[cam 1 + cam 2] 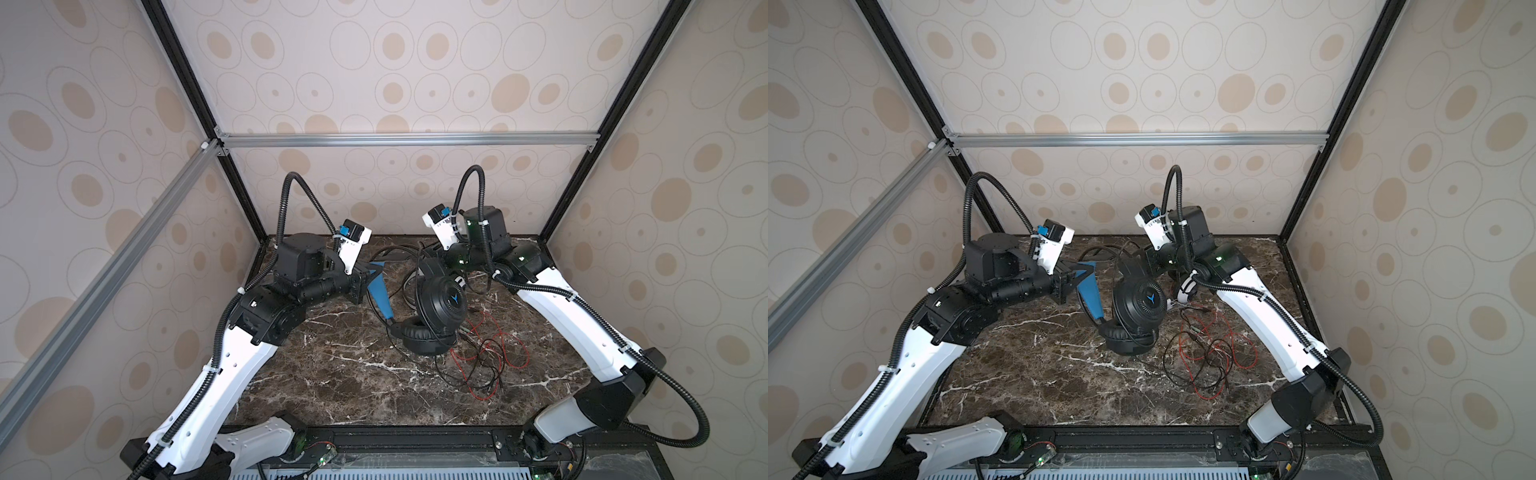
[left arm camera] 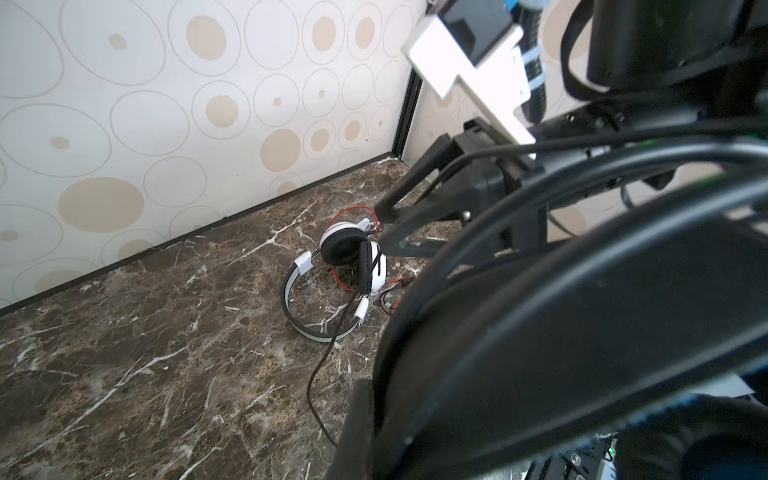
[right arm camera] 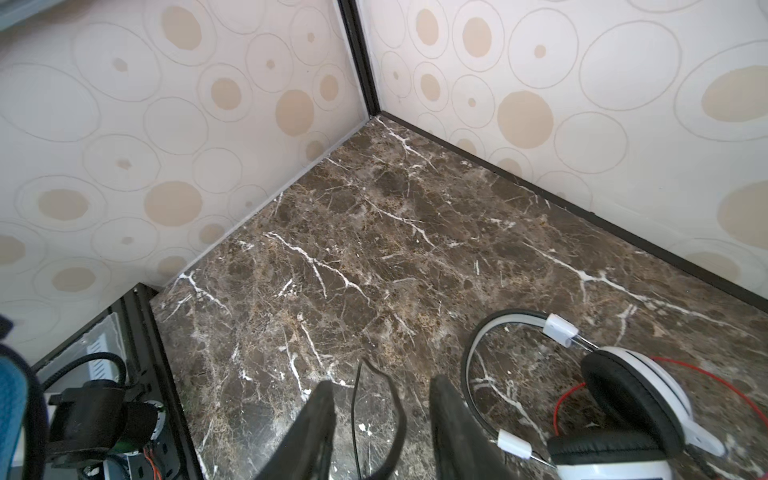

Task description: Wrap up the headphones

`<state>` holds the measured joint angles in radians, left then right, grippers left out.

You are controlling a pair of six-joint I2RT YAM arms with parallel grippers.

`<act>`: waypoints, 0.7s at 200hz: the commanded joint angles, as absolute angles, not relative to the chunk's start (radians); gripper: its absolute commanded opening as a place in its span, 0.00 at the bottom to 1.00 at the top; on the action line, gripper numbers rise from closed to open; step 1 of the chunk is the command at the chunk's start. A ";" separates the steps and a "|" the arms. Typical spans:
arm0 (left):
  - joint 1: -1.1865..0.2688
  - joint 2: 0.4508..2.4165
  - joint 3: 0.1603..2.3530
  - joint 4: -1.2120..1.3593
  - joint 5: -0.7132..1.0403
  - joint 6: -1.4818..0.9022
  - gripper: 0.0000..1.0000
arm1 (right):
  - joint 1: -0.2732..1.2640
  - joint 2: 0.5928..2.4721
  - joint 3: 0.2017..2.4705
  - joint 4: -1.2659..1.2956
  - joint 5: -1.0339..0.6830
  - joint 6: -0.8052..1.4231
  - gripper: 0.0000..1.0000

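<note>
On the table, the smaller headset lies right of the larger headset, loose cords in front.

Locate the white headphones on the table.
The white headphones lie on the table, right of centre, beside the black headphones and mostly hidden under the right arm in both top views.

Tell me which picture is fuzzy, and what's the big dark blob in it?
Left wrist view: the blob is the black headphones, too close to the lens, so blurred; the white headphones farther off look sharp. Right wrist view: the blue-and-black thing at the left edge is soft. Both top views: fairly sharp throughout.
</note>
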<state>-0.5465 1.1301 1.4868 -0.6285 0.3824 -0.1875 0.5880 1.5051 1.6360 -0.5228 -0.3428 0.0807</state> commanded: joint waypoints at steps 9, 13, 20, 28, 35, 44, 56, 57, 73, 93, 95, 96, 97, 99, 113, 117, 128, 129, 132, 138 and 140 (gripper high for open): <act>-0.556 1.137 1.595 -0.520 0.409 -0.286 0.00 | 0.583 1.434 1.492 -0.266 -0.453 0.158 0.51; -0.555 1.139 1.602 -0.517 0.403 -0.292 0.00 | 0.583 1.427 1.475 -0.246 -0.455 0.164 0.52; -0.555 1.145 1.614 -0.511 0.395 -0.304 0.00 | 0.583 1.419 1.451 -0.217 -0.464 0.177 0.54; -0.555 1.151 1.629 -0.504 0.380 -0.317 0.00 | 0.584 1.413 1.424 -0.188 -0.470 0.191 0.56; -0.555 1.157 1.639 -0.498 0.372 -0.327 0.00 | 0.583 1.409 1.402 -0.160 -0.476 0.203 0.58; -0.555 1.162 1.653 -0.490 0.358 -0.341 0.00 | 0.583 1.407 1.380 -0.125 -0.483 0.220 0.60; -0.555 1.170 1.673 -0.489 0.336 -0.353 0.00 | 0.583 1.409 1.352 -0.073 -0.489 0.247 0.63; -0.555 1.171 1.677 -0.489 0.335 -0.354 0.00 | 0.583 1.410 1.351 -0.068 -0.490 0.249 0.63; -0.555 1.181 1.695 -0.491 0.320 -0.359 0.00 | 0.583 1.424 1.328 -0.004 -0.493 0.282 0.66; -0.554 1.183 1.701 -0.490 0.278 -0.357 0.00 | 0.583 1.458 1.324 0.056 -0.506 0.304 0.67; -0.555 1.183 1.702 -0.489 0.273 -0.359 0.00 | 0.583 1.463 1.324 0.061 -0.509 0.306 0.67; -0.555 1.183 1.703 -0.489 0.271 -0.360 0.00 | 0.584 1.464 1.325 0.063 -0.510 0.307 0.67; -0.555 1.184 1.705 -0.489 0.269 -0.359 0.00 | 0.583 1.466 1.325 0.065 -0.511 0.308 0.67; -0.554 1.184 1.707 -0.488 0.264 -0.361 0.00 | 0.583 1.471 1.325 0.068 -0.513 0.310 0.67; -0.555 1.188 1.716 -0.477 0.234 -0.373 0.00 | 0.583 1.500 1.328 0.094 -0.524 0.319 0.67; -0.555 1.190 1.719 -0.472 0.225 -0.376 0.00 | 0.583 1.508 1.326 0.107 -0.528 0.324 0.67; -0.555 1.197 1.731 -0.472 0.202 -0.386 0.00 | 0.583 1.528 1.318 0.133 -0.533 0.338 0.67; -0.555 1.198 1.732 -0.472 0.201 -0.386 0.00 | 0.583 1.529 1.317 0.135 -0.534 0.340 0.67; -0.555 1.201 1.736 -0.473 0.195 -0.389 0.00 | 0.583 1.536 1.314 0.144 -0.535 0.346 0.67; -0.555 1.209 1.745 -0.480 0.182 -0.392 0.00 | 0.583 1.546 1.305 0.165 -0.537 0.356 0.67; -0.555 1.212 1.750 -0.483 0.177 -0.393 0.00 | 0.583 1.549 1.302 0.170 -0.538 0.360 0.67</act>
